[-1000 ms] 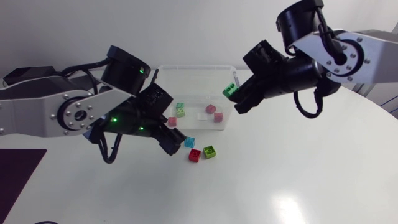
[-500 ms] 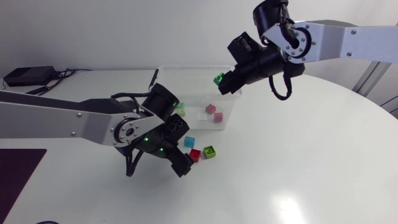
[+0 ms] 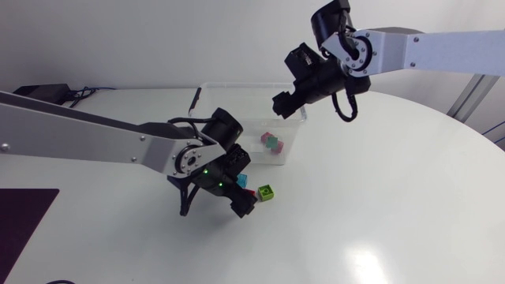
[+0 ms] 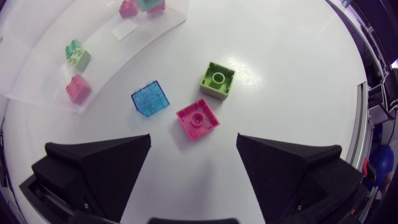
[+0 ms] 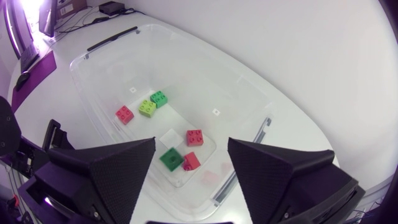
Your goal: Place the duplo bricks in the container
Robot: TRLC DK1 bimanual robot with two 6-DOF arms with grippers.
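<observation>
The place looks like a robotics lab or test room. A left arm (image 3: 102,146) and a right arm (image 3: 426,51), built of pale metal links and black joints, the left with small green lights lit, stand over a plain white round table (image 3: 379,205). On it are a clear plastic container (image 3: 237,85) and coloured toy bricks (image 3: 266,192), laid out like a bench trial.

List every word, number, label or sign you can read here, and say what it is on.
No text can be read.
White sticker on the floor of the container: no print that I can make out.
Stud on the pink brick: any mark on it is too blurred to read.
</observation>
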